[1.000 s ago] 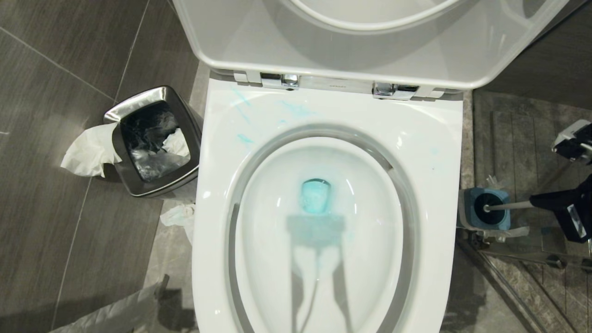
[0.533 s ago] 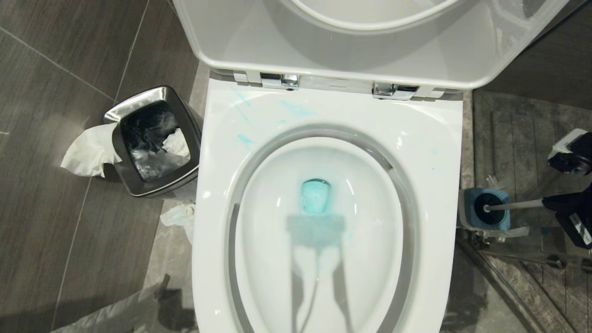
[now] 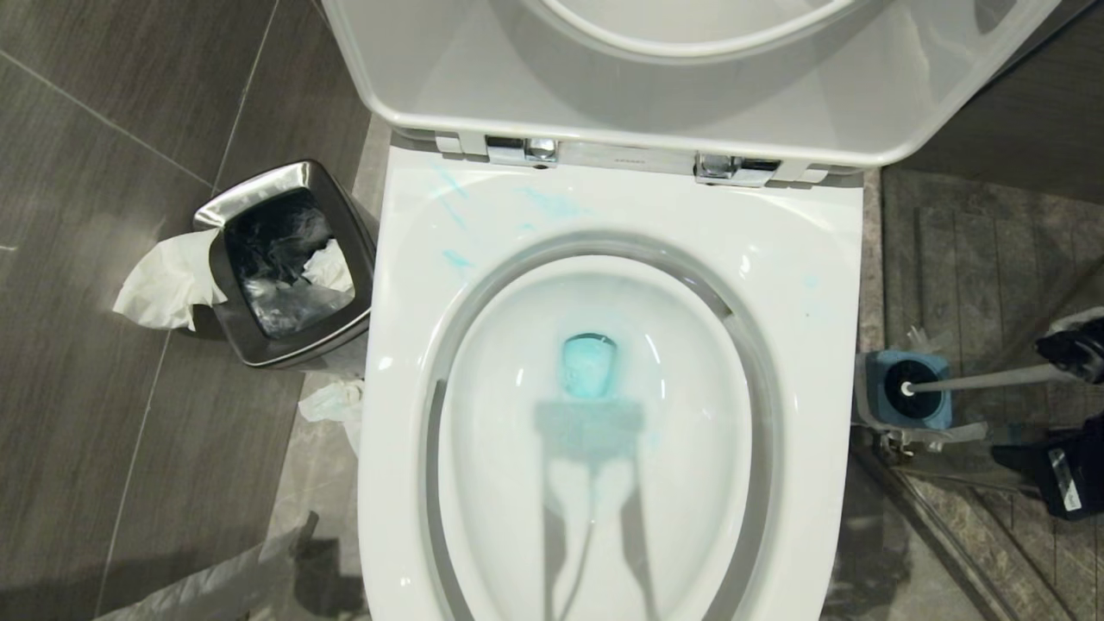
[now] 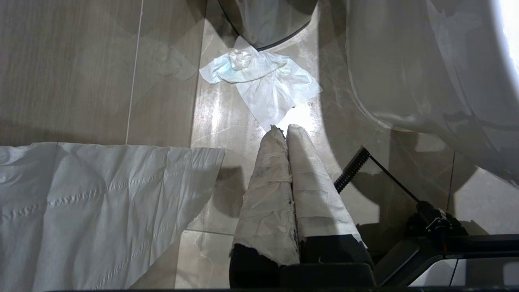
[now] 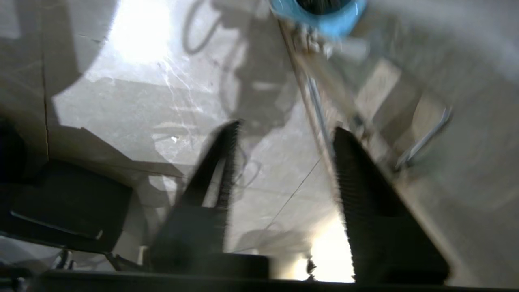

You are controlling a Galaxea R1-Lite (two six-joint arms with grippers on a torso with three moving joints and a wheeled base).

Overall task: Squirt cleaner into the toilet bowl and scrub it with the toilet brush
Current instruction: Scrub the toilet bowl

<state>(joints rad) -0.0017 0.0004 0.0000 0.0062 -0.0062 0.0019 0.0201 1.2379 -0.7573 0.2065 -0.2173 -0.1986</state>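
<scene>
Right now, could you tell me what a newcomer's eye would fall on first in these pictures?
The white toilet bowl fills the middle of the head view, with turquoise cleaner tinting its water and streaking the back rim. Left of it stands a steel bin with tissue hanging out. On the right, the toilet brush sits in its blue holder.

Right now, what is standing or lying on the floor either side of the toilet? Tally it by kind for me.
bin: 1
brush holder: 1
toilet brush, standing in the holder: 1
paper pieces: 3 (one draped from the bin, one crumpled on the floor, one big sheet nearest the robot)
Total: 6
</scene>
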